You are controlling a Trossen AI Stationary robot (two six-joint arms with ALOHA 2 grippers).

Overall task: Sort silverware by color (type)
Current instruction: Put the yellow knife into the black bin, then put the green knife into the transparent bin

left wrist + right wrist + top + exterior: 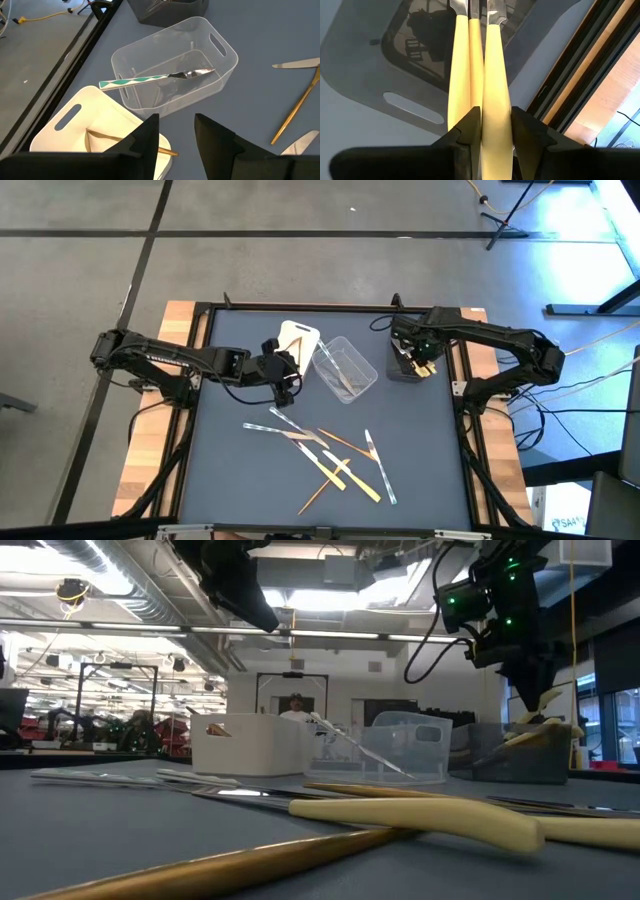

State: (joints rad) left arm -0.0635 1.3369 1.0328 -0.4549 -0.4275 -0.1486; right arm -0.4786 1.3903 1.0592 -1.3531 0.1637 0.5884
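Note:
My right gripper [418,366] hangs over the dark grey tub [404,370] at the back right, shut on a yellow-handled piece [496,75]. Two more yellow-handled pieces [460,60] lean in that tub beside it. My left gripper [287,380] is open and empty [177,132], above the table near the white tub [95,115] and the clear tub [172,75]. A piece with a green and white handle [140,80] leans on the clear tub's rim. A golden piece [115,137] lies in the white tub. Several clear, yellow and orange pieces [330,455] lie loose mid-table. My right gripper pinches the yellow handle [496,112] between its two fingers, which lie along the handle. The fingers come from above, pointing down into the dark grey tub. The piece's metal end [495,12] points down into the tub; whether it rests there I cannot tell.
The three tubs stand in a row along the table's far side, the clear tub [345,368] between the white tub [298,338] and the dark grey one. The loose pieces spread from the table's middle toward its near edge [430,815]. A person stands in the room beyond [294,708].

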